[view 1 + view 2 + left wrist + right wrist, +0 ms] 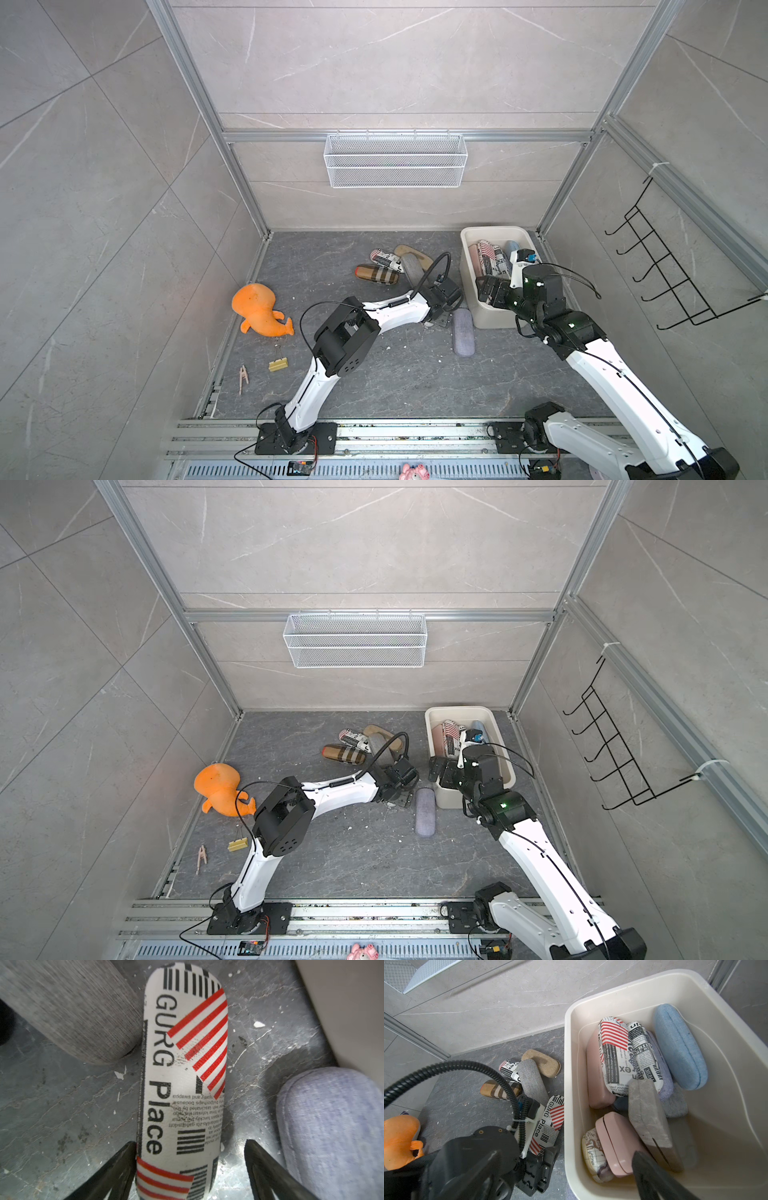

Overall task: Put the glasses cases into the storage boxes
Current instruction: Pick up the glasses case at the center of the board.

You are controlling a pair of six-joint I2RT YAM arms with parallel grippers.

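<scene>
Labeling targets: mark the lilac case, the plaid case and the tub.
lilac glasses case [464, 337], top view, middle of its lid.
brown plaid glasses case [376, 274], top view, middle of its top.
cream storage tub [566, 1076], right wrist view, side rim.

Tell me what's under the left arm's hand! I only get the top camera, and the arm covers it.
Observer: A newspaper-print glasses case reading "GURG Place" lies on the floor between the left gripper's open fingers.
Operator: Is it squeezing it?
Observer: No. The left wrist view shows bare floor between the case and one finger.
Operator: What's hiding in the tub under the other arm?
Observer: In the right wrist view, a map-print case sits at the arm's end of the cream tub, beside a pink case.
</scene>
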